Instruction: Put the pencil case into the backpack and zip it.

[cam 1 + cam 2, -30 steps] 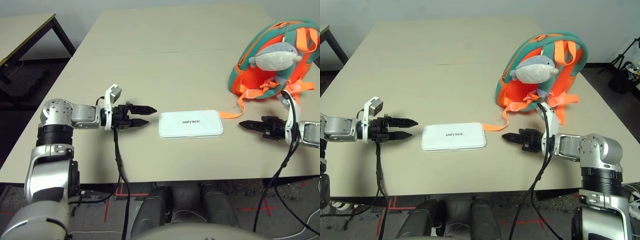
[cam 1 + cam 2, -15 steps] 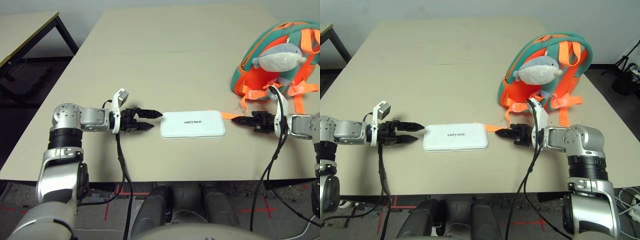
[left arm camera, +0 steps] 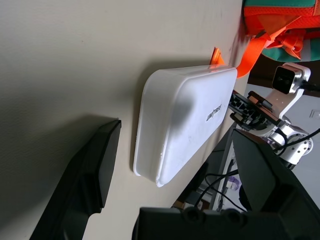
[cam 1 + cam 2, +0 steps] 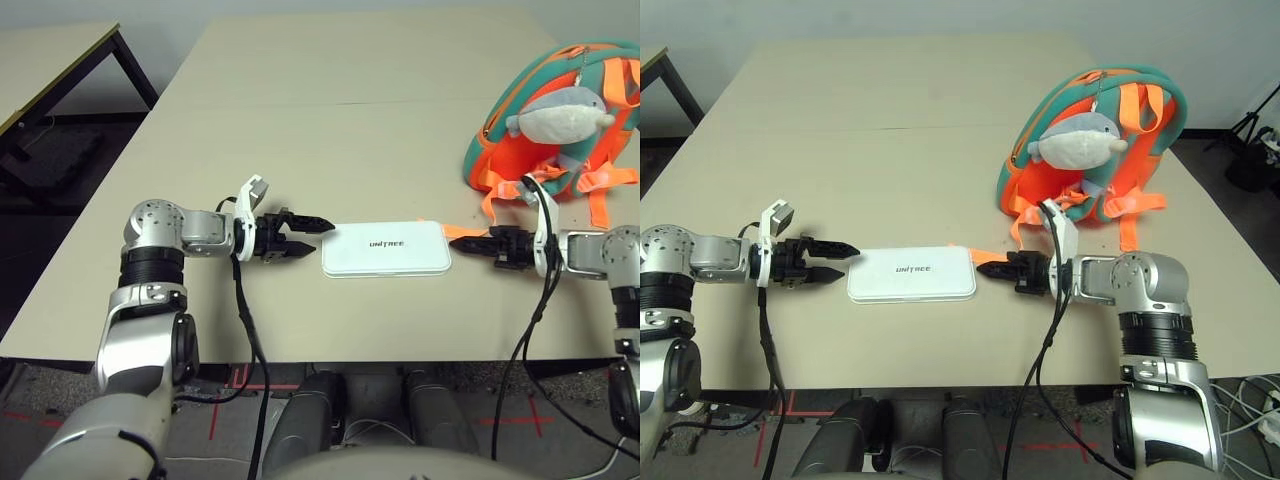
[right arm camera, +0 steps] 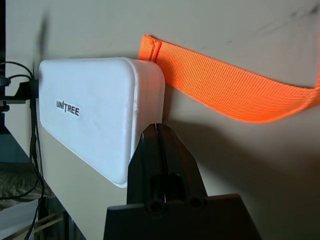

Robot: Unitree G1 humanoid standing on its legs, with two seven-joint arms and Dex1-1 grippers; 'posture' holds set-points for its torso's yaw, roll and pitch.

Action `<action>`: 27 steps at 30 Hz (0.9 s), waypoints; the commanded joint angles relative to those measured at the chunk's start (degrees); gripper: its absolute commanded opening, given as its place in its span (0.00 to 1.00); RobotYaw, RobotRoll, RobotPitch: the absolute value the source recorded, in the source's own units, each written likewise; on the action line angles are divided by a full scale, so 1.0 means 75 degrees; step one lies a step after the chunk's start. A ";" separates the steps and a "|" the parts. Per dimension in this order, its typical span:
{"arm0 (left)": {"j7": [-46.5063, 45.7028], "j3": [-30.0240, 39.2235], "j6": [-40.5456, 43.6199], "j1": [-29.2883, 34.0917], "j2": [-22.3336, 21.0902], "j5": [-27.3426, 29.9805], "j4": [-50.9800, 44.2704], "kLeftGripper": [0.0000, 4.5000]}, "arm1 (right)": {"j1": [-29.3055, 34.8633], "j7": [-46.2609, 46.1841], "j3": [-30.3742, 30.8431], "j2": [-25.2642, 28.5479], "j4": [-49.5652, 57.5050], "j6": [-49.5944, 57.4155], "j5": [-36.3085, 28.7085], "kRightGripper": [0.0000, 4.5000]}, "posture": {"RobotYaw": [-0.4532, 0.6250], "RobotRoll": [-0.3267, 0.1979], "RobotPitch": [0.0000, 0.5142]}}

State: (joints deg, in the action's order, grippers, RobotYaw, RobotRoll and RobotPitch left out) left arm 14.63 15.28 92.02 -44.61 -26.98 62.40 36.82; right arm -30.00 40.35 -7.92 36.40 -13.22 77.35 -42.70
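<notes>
Flanking the case [image 4: 386,248], the wide left tool [image 4: 312,234] and shut right tool [image 4: 462,243] near its short edges on the bare worktop [image 4: 300,130].

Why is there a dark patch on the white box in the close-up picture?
In the left wrist view, it is a shadow lying across the pencil case, with the left gripper's open fingers big and close. In the right wrist view the case looks evenly lit.

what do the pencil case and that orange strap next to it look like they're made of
Pencil case: likely hard plastic, smooth with a soft sheen; rounded corners, printed lettering on top.
Orange strap: woven webbing, matte; fine ribbed weave and a folded end show in the right wrist view, and it lies limp on the table.
</notes>
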 commanded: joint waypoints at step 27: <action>0.1458 -0.1773 0.0064 0.0950 -0.0004 -0.0387 -0.1230 1.00 | -0.0231 -0.0367 -0.0060 -0.0966 0.0159 -0.0011 0.0236 0.01 | 0.37 0.62 0.25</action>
State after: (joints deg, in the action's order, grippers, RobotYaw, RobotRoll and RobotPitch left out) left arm 25.78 6.42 90.38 -40.10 -28.31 59.13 26.68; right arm -31.20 37.27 -9.71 30.35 -11.63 77.45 -40.91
